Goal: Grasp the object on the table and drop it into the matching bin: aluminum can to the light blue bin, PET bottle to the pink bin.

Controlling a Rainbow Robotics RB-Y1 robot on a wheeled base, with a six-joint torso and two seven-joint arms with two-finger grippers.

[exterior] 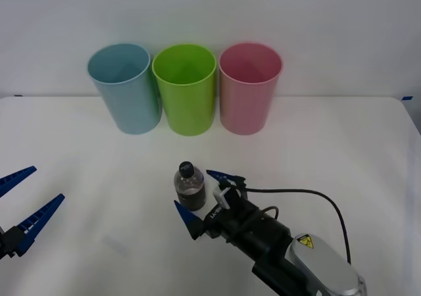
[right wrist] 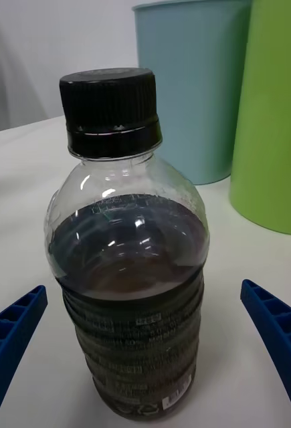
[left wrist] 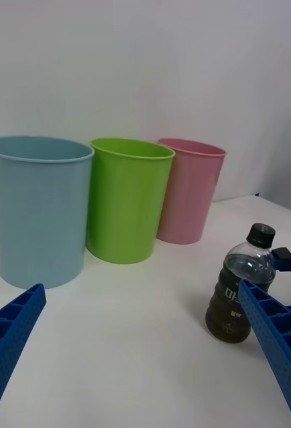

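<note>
The right gripper, fingers spread wide, straddles the upright PET bottle on the counter, untouched; the left gripper hangs open, well apart from the bottle.

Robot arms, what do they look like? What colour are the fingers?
Both grippers have blue, ribbed, pointed fingers. The right gripper sits on a black wrist with a black cable looping behind, then a silver-grey casing carrying a yellow warning sticker. The left gripper has the same blue fingers.

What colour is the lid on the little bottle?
Black. The cap on the bottle shows best in the right wrist view.
</note>
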